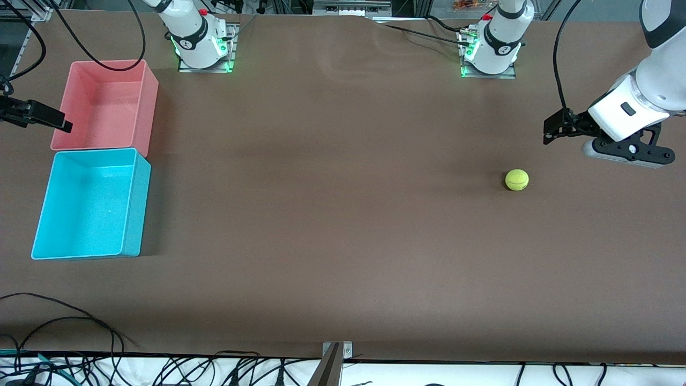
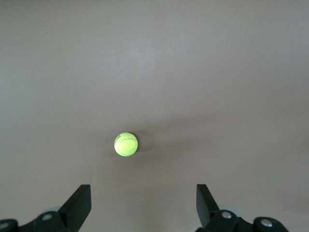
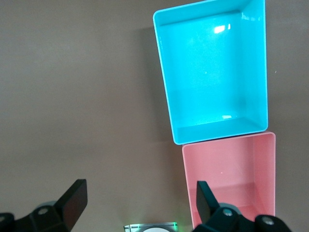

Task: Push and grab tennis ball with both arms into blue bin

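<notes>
The tennis ball (image 1: pixel 516 179) lies on bare table near the wide-spread left claw (image 1: pixel 547 131), well apart from the blue bin (image 1: pixel 131 214).

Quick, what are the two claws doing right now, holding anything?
Left gripper: open, holding nothing, above the table near the tennis ball.
Right gripper: open, holding nothing, beside the pink bin.
</notes>
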Controlling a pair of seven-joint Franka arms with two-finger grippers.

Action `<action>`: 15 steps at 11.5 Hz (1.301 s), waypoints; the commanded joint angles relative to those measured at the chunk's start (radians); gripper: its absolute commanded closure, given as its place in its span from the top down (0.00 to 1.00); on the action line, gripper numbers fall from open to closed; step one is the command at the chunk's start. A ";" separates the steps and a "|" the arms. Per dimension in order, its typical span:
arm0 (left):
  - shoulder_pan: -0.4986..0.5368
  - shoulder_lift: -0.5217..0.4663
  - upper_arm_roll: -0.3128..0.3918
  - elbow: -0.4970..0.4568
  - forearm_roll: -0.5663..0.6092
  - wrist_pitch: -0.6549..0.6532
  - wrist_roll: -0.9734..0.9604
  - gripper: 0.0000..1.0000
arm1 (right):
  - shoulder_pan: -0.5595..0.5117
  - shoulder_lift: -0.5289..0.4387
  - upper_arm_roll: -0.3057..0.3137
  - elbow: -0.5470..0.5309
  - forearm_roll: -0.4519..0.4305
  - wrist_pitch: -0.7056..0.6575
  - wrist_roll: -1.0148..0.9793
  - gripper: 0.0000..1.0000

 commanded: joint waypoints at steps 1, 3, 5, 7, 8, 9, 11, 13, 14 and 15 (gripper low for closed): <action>0.006 -0.006 -0.001 0.005 -0.017 -0.014 0.024 0.95 | -0.003 -0.006 -0.001 0.013 0.011 -0.017 -0.012 1.00; 0.006 -0.006 -0.001 0.004 -0.017 -0.014 0.024 0.93 | -0.005 -0.006 -0.006 0.013 0.012 -0.017 -0.012 1.00; 0.006 -0.006 -0.001 0.005 -0.017 -0.014 0.024 0.93 | -0.005 -0.004 -0.006 0.013 0.012 -0.017 -0.011 1.00; 0.006 -0.004 -0.001 0.005 -0.017 -0.014 0.024 0.93 | -0.007 -0.003 -0.006 0.013 0.012 -0.017 -0.011 1.00; 0.006 -0.004 -0.001 0.005 -0.017 -0.014 0.024 0.93 | -0.007 -0.004 -0.004 0.013 0.012 -0.017 -0.011 1.00; 0.006 -0.003 -0.001 0.005 -0.017 -0.014 0.024 0.93 | -0.007 -0.004 -0.004 0.011 0.012 -0.020 -0.011 1.00; 0.006 -0.001 -0.003 0.005 -0.017 -0.014 0.024 0.93 | -0.007 -0.004 -0.004 0.011 0.014 -0.025 -0.011 1.00; 0.006 -0.001 -0.003 0.005 -0.017 -0.014 0.024 0.94 | -0.007 -0.006 -0.004 0.011 0.012 -0.025 -0.011 1.00; 0.006 -0.001 -0.003 0.005 -0.017 -0.014 0.024 0.94 | -0.007 -0.006 -0.004 0.011 0.014 -0.025 -0.011 1.00; 0.006 -0.001 -0.003 0.005 -0.017 -0.014 0.024 0.94 | -0.007 -0.006 -0.004 0.011 0.012 -0.025 -0.011 1.00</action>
